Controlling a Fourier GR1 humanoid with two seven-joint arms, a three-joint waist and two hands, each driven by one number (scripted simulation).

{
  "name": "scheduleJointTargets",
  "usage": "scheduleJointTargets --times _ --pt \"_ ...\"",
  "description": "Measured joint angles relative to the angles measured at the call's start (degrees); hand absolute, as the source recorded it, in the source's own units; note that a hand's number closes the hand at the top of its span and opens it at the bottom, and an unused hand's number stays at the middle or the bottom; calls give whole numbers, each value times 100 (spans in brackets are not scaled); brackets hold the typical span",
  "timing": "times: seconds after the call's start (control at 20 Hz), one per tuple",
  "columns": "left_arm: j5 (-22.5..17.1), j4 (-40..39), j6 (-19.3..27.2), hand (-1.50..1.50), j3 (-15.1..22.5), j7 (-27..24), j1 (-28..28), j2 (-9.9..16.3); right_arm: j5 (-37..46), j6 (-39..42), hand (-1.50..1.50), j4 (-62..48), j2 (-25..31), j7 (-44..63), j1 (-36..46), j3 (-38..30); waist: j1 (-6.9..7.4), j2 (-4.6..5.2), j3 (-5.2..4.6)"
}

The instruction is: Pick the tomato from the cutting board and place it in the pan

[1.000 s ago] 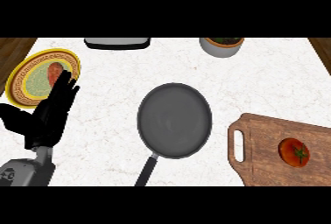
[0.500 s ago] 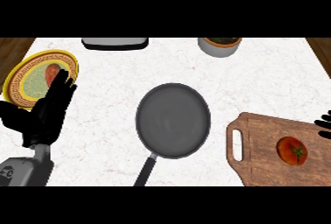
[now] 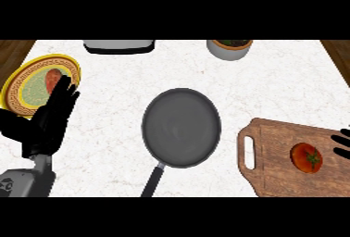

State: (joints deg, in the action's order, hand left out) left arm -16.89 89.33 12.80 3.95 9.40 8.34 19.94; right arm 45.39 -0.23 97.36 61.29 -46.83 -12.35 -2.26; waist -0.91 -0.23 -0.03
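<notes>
A red tomato (image 3: pixel 307 157) with a green stem lies on the wooden cutting board (image 3: pixel 280 176) at the lower right. Only the fingertips of my right hand (image 3: pixel 341 144) show at the right edge, just right of the tomato and apart from it, spread straight. In the middle of the counter sits the dark round pan (image 3: pixel 181 127), handle pointing toward the lower edge, nothing in it. At the left my left hand (image 3: pixel 51 120) rests open, fingers up, over the plate's edge.
A yellow-rimmed patterned plate (image 3: pixel 27 78) with a red item on it lies at the far left. A grey pot (image 3: pixel 229 48) stands at the back, and a dark tray (image 3: pixel 118 45) at the back centre. White marble lies between pan and board.
My right hand's fingertips stay at the right edge and have shifted slightly lower along the board. The view has drifted a little. Tomato, pan and left hand are unmoved.
</notes>
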Motion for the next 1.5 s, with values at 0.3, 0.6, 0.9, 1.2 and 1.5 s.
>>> scheduleJointTargets --times 0.3,0.6,0.9,1.2,1.5 --pt "105 -24 -133 0 -118 -9 29 -133 482 132 -150 545 -637 237 -232 -4 38 10 1" --pt "212 102 -222 0 -225 137 13 -210 1118 392 -150 824 -1099 514 -288 -16 68 16 2" --pt "410 283 -257 0 -226 164 -137 -354 1736 428 -150 478 -1661 663 13 137 91 20 2" --pt "571 310 -281 0 -258 260 -113 -542 2189 641 -150 155 -2050 641 421 249 95 22 2" --pt "634 270 -441 0 -435 310 -26 -567 2636 657 -150 -386 -2386 534 864 335 100 23 3"
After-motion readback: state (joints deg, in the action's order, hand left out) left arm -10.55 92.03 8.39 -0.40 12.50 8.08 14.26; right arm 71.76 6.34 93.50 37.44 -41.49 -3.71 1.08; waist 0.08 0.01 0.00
